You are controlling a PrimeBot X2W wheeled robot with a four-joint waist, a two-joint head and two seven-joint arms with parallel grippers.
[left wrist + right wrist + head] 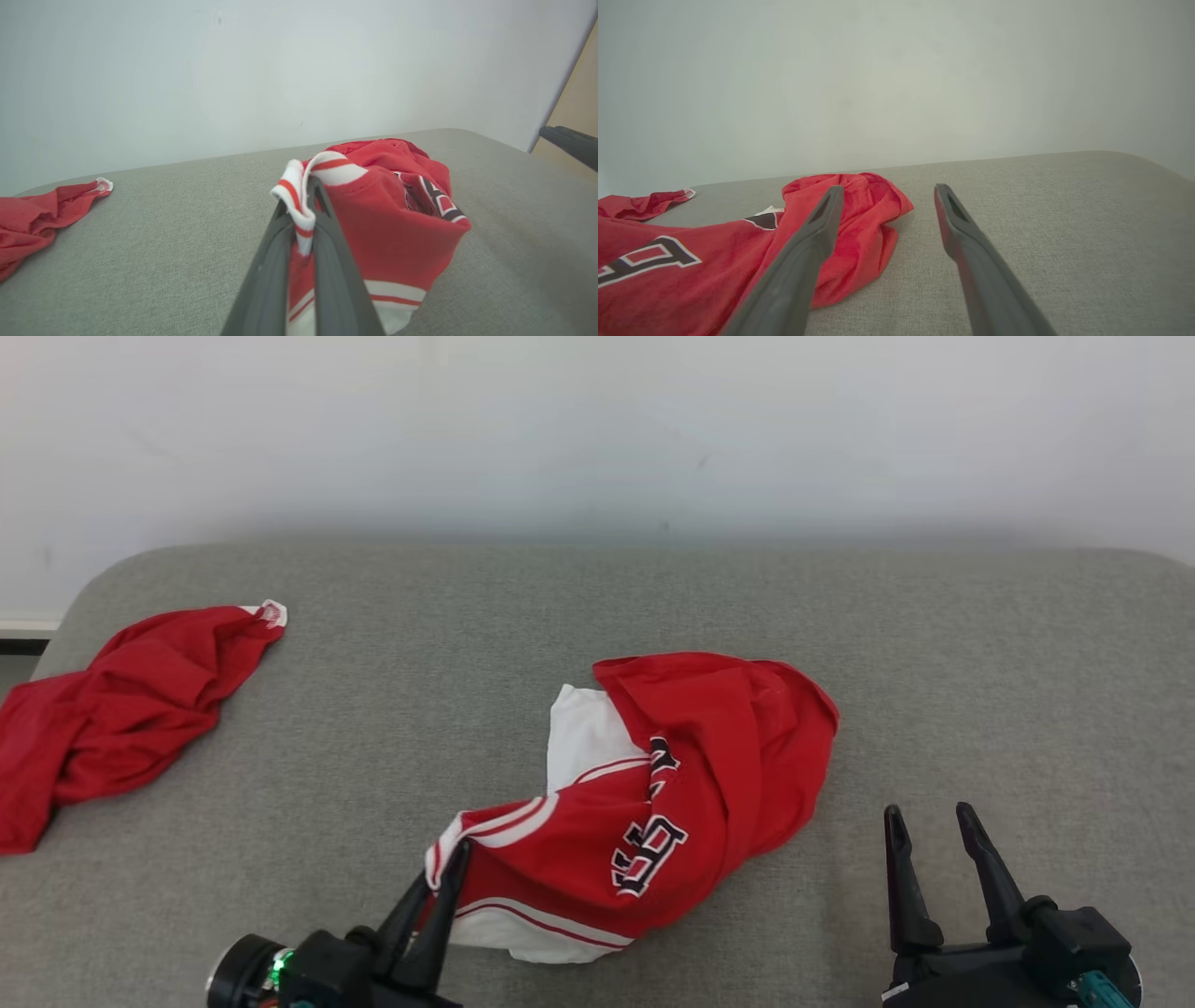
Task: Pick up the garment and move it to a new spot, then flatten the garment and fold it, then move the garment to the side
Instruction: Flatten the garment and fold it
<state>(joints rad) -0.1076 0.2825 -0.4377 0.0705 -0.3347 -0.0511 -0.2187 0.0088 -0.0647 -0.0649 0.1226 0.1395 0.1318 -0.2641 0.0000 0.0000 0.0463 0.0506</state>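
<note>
the jersey (691, 775) lies crumpled near the middle of the grey cushion (373, 728). it is red with white striped trim and dark lettering, and a white panel shows at its far left side. the left gripper (456, 854) sits at the jersey's near left corner, its fingers pressed together on the striped hem (301, 219). in the left wrist view the hem is pinched between the two fingers and folds over their tips. the right gripper (927, 809) sits to the right of the jersey, apart from it, its fingers spread wide with nothing between them. a second red cloth (121, 709) lies bunched at the cushion's far left edge, well apart from the jersey. a pale wall (597, 429) stands behind the cushion.
</note>
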